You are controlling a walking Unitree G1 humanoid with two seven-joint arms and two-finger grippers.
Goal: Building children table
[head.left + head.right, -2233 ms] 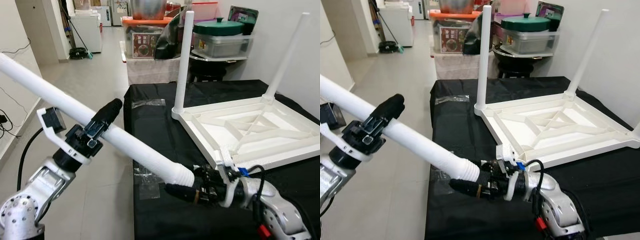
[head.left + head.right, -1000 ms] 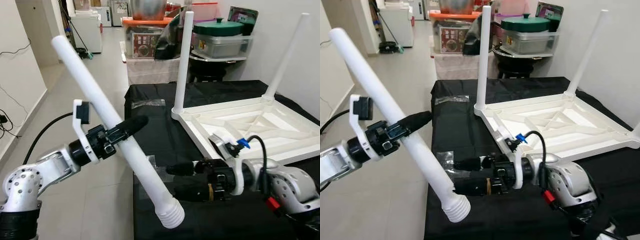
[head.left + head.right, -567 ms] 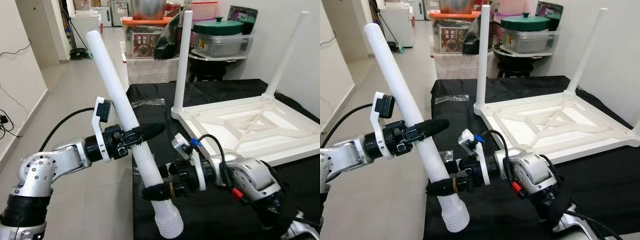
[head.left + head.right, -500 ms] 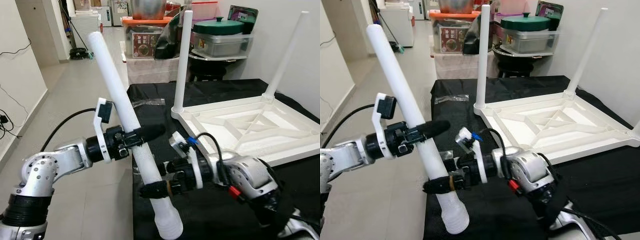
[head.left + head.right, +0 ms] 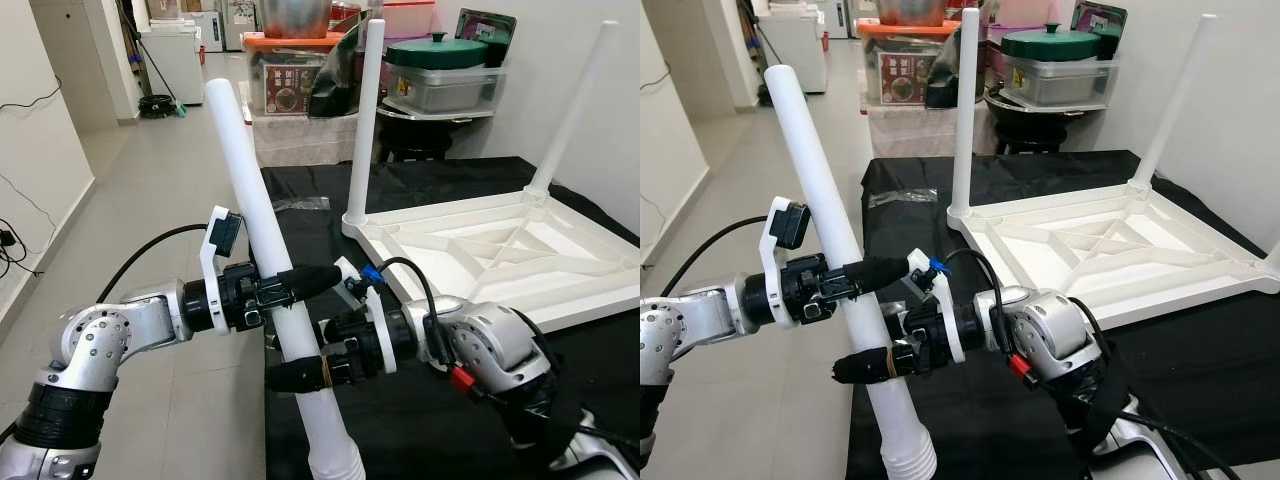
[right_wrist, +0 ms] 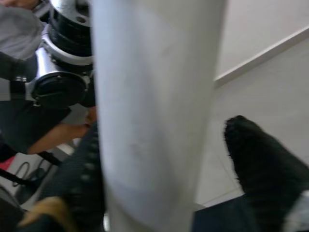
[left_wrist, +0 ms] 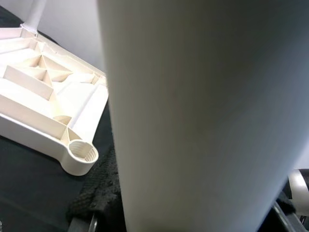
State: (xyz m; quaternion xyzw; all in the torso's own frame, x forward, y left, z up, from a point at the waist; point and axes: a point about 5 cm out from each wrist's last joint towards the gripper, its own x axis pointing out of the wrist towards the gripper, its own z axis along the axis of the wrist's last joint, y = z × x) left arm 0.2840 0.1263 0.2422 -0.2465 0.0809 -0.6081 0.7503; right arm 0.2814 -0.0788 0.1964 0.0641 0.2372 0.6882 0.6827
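Back on the shelf there's a clear plastic tub with a dark green lid (image 5: 437, 62), contents too murky to make out, next to an orange-lidded clear box (image 5: 290, 75) with something printed inside. The long smooth white plastic table leg (image 5: 262, 255) stands nearly upright, ribbed screw end down, off the near corner of the black cloth-covered table (image 5: 310, 240). Left gripper (image 5: 300, 282) is clamped around its middle, right gripper (image 5: 300, 372) is open around it lower down. The upside-down white ribbed plastic tabletop (image 5: 500, 250) already has legs standing up.
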